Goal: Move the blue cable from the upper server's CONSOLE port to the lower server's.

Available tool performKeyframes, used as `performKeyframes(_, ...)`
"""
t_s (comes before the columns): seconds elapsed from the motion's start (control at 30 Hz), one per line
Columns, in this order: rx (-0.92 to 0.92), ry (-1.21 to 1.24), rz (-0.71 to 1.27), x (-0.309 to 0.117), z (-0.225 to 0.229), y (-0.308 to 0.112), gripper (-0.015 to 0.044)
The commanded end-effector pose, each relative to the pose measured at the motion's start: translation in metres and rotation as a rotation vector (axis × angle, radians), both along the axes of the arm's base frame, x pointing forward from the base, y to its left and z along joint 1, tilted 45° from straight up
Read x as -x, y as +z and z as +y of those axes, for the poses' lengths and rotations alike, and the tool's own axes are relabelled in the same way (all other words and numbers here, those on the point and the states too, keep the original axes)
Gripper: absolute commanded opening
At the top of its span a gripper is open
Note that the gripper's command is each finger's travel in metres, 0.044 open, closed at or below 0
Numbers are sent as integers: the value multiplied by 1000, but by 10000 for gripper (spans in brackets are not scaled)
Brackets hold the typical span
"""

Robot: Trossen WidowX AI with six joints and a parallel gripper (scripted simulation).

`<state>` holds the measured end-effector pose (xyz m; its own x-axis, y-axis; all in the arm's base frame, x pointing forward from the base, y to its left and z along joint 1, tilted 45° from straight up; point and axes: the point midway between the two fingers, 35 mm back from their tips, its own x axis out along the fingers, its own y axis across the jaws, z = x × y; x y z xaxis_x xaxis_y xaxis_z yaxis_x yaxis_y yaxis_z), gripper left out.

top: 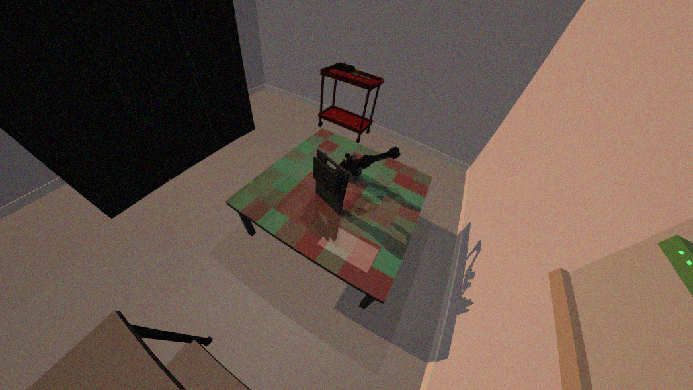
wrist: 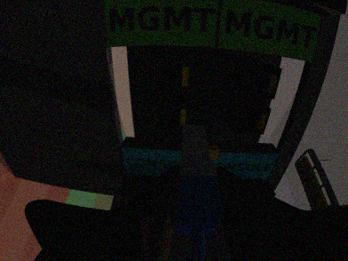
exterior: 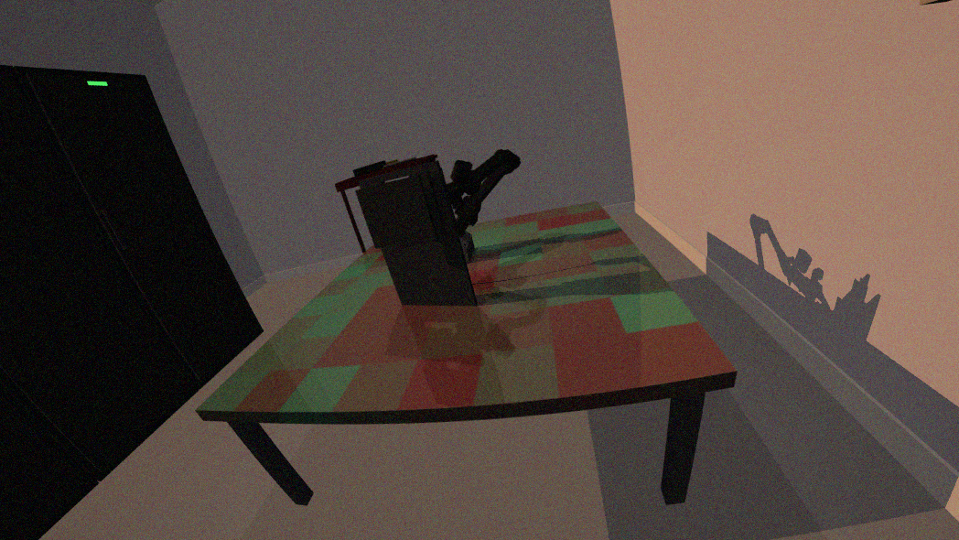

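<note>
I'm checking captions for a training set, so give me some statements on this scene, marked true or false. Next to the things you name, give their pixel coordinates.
1. The gripper [wrist: 195, 172] is shut on the blue cable plug [wrist: 198, 206]. True.
2. The labels reading MGMT [wrist: 162, 19] [wrist: 271, 30] are printed on red. False: they are on green.
3. The red metal cart [top: 351, 80] [exterior: 345, 186] has two shelves. True.
4. The patchwork-coloured table top [top: 271, 220] [exterior: 590, 349] is round. False: it has straight edges and corners.
5. A black object [top: 344, 67] [exterior: 370, 168] lies on the cart's lower shelf. False: it lies on the upper one.

Dark rack posts [wrist: 307, 104] flank the tool [wrist: 195, 172], with pale gaps just inside them.
</note>
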<state>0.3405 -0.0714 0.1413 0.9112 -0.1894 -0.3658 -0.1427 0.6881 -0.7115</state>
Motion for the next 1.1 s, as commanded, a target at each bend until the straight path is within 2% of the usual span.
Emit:
performKeyframes(0.0, -3, -12, 0, 4, 9, -12, 0)
performKeyframes(0.17, -3, -12, -2, 9, 20, -23, 0)
performKeyframes(1.07, 5, -65, 38, -5, 19, -23, 0)
